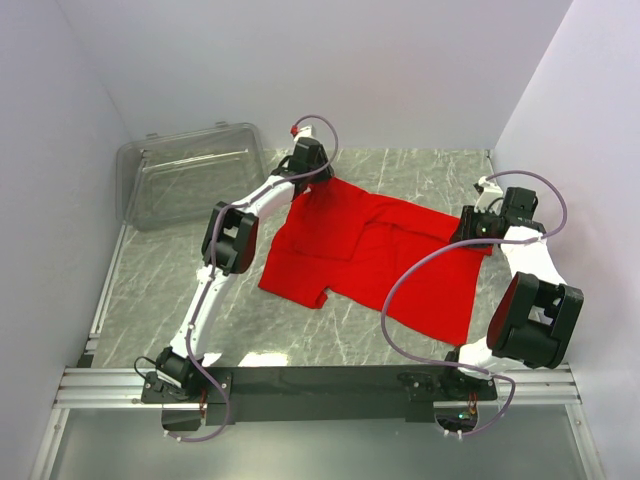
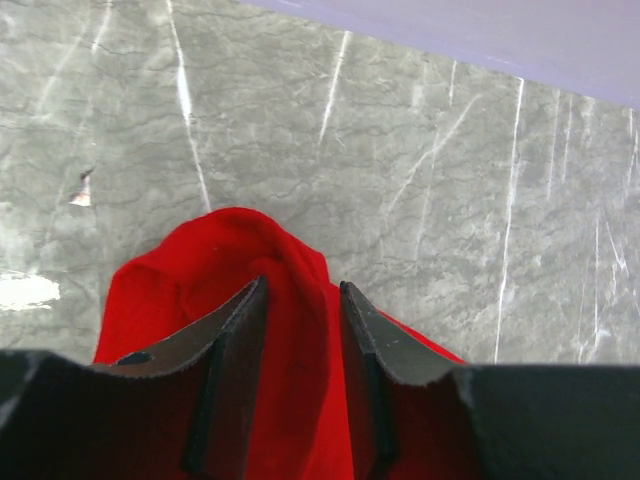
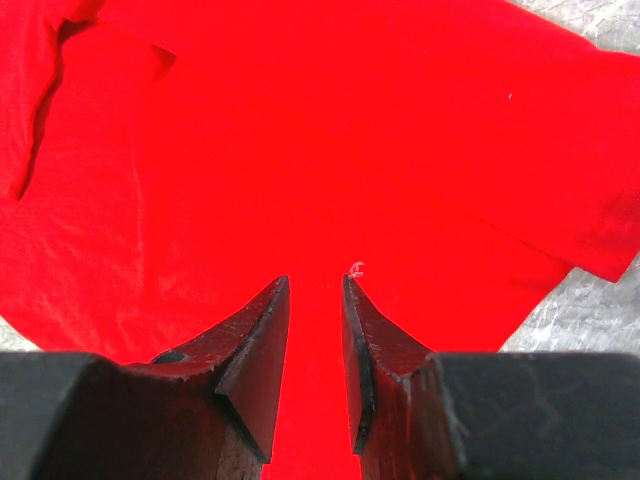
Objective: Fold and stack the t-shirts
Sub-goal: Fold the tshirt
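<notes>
Red cloth, top view: the t-shirt (image 1: 370, 262) lies spread and skewed across the middle of the table (image 1: 150, 290), one sleeve toward my bases, hem toward the right. My left claw (image 1: 304, 184) sits at its far-left corner and my right claw (image 1: 470, 236) at the far-right edge; I judge that neither holds the shirt yet, so that edge can't yet be carried over as a fold. The clear plastic bin (image 1: 190, 178) leans in the far-left corner, just beside my left arm, so there is little room there. Open marble lies near and left of the shirt. The right wall (image 1: 585, 150) is close to my right arm. Left wrist view: left claw (image 2: 300, 286) is part open around a raised ridge of t-shirt (image 2: 215, 255), cloth filling the slot between the jaws; bare table (image 2: 420, 160) lies beyond, with the wall (image 2: 470, 30) not far past it. Right wrist view: right claw (image 3: 315, 282) shows jaws drawn to a narrow slit with red in it, which I read as cloth lying beyond them. The t-shirt (image 3: 300, 120) runs flat ahead, and its edge drops off to marble at lower right.
</notes>
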### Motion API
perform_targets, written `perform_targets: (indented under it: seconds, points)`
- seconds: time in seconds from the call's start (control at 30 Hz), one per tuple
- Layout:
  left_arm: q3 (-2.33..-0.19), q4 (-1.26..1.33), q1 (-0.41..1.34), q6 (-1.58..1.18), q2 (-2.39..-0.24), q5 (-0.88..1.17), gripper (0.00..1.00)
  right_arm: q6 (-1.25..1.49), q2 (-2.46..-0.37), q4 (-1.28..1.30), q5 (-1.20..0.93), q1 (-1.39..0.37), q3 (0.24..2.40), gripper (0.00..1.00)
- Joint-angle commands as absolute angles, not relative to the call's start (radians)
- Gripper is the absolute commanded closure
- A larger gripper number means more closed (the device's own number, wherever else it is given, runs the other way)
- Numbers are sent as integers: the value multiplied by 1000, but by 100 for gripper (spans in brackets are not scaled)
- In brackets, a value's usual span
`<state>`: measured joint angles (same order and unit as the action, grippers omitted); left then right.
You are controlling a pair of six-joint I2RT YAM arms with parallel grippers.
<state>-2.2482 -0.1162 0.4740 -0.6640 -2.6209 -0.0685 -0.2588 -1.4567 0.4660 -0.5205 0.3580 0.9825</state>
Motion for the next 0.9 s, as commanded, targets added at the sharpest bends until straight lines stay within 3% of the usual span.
perform_targets:
  seconds: [0.0, 0.43, 0.7, 0.87]
  points:
    - [-2255, -57, 485, -638, -2545, -72, 59, -264, -1448, 456, -534, 368, 1008, 65]
    - [-2255, -66, 494, -632, -2545, -81, 61, -265, -1450, 456, -537, 368, 1011, 66]
    - [-2295, -109, 497, -586, -2533, -178, 52, -264, -1450, 454, -540, 371, 1008, 65]
    - [-2281, -89, 497, -589, -2526, -146, 53, -267, -1451, 456, -540, 371, 1006, 65]
